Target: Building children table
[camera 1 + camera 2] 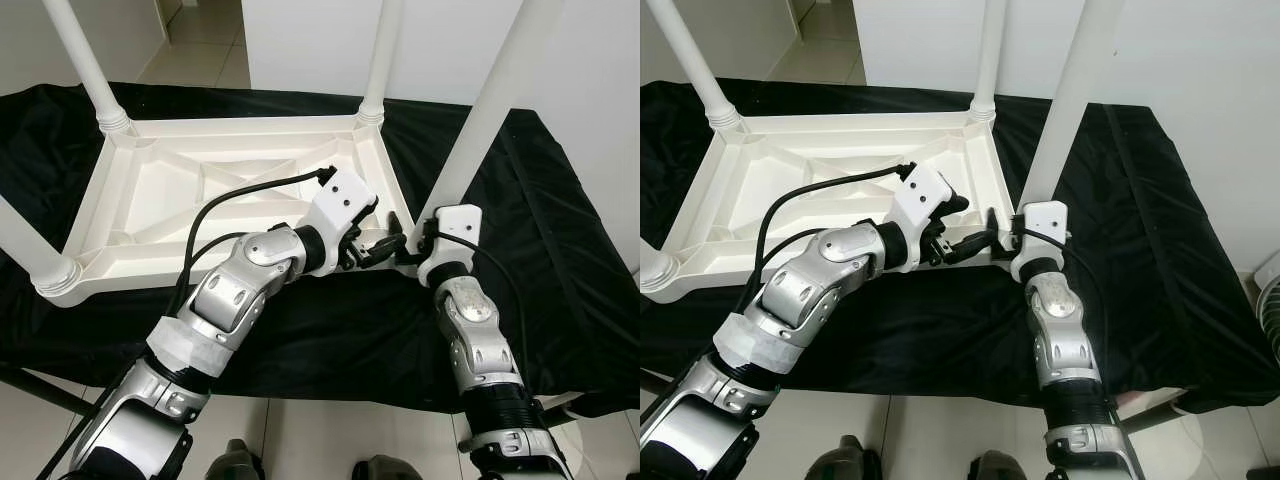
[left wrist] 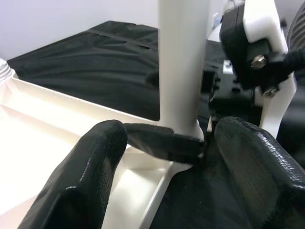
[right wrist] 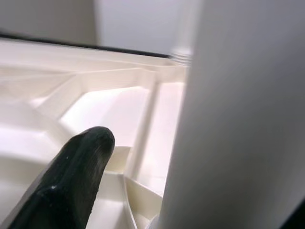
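I see a white plastic table (image 1: 210, 200) lying upside down on a worktop (image 1: 560, 250) draped in black cloth, its ribbed underside facing up. Legs rise from its corners: one at the near left (image 1: 25, 245), one at the far left (image 1: 85, 65), one at the far right (image 1: 382, 55), and one at the near right (image 1: 495, 95). My left gripper (image 1: 385, 245) reaches across to that near right corner, its fingers (image 2: 86, 176) spread wide just short of the leg's base, holding nothing. My right gripper (image 1: 992, 235) is at the same corner, one finger (image 3: 71, 181) lying beside the leg; I cannot tell whether it grips it.
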